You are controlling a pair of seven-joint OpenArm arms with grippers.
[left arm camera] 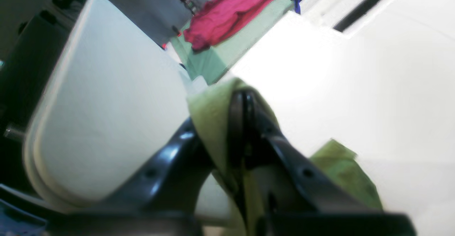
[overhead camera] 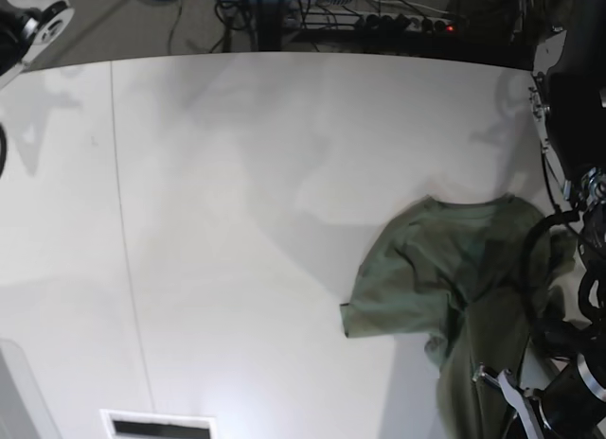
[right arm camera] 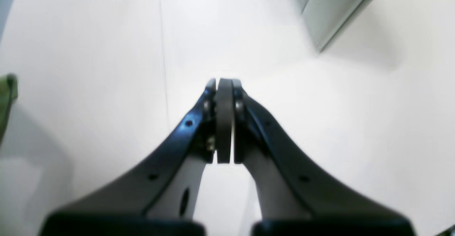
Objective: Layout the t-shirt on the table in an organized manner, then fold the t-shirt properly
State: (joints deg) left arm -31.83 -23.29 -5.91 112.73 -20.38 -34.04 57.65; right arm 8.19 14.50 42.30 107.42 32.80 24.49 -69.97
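The large white smooth tabletop, crossed by a thin dark seam line, fills the base view and is mostly bare. The plain olive-green soft cloth t-shirt lies bunched on that view's right side, well short of the table's middle. Part of it spreads on the surface, and a rumpled band of it runs down toward the near edge, where the left arm stands. Its long axis therefore runs roughly from the far right of the table toward that near right corner, not across the table.

The left gripper is closed on a fold of this green cloth, which wraps over the black fingertips in the left wrist view. The shirt hangs from that grip and trails onto the table below.

The right gripper is closed on nothing, its black pads pressed together over bare white table. From it the shirt lies well off to one side, only a sliver of green showing at its view's left edge. I judge the left arm far nearer, so spreading the shirt depends on the right arm crossing over.
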